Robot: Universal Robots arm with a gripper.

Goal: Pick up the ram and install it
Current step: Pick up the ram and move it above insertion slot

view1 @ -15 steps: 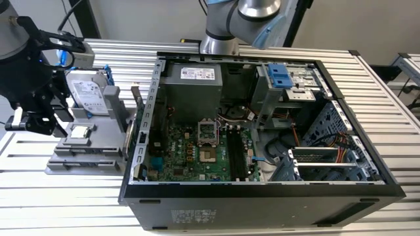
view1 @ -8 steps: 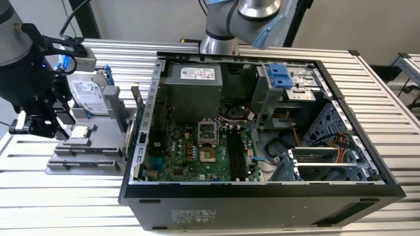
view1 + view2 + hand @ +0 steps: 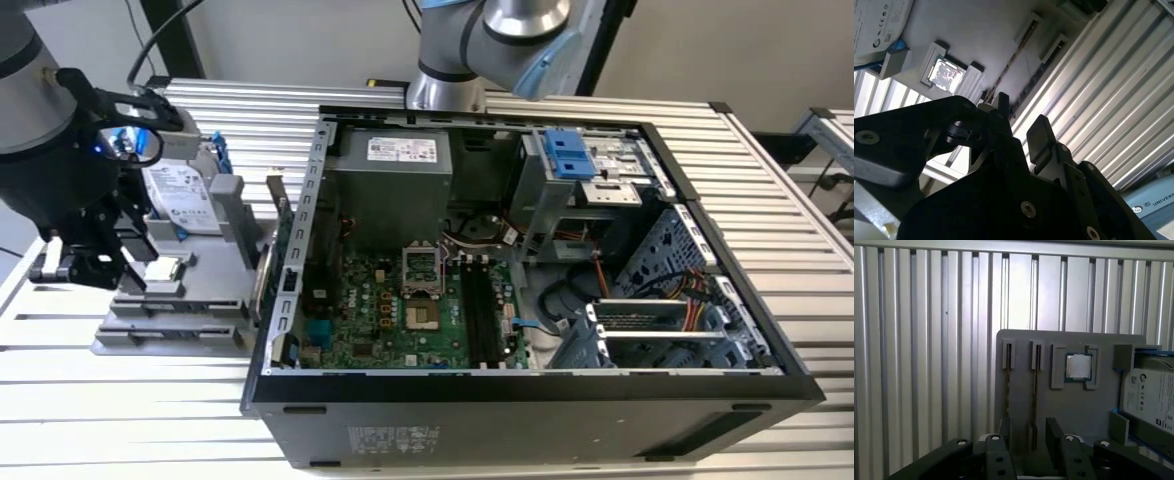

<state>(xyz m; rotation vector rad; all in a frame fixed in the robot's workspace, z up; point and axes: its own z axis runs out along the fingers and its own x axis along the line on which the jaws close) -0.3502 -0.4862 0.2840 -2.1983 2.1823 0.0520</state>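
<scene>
Open computer case (image 3: 534, 420) lying on a slatted metal table (image 3: 120, 400), with a parts holder (image 3: 167, 335) beside it.
Inside the case, a green motherboard (image 3: 387, 320) and a grey power supply (image 3: 394, 180) are showing; just beside the case, at the exterior view's left, the grey holder is carrying a hard drive (image 3: 180, 195) and a processor chip (image 3: 1078, 366).

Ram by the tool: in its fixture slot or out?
In. First wrist view: the ram sits edge-up in a slot of the grey fixture, the tool open well above it.
</scene>
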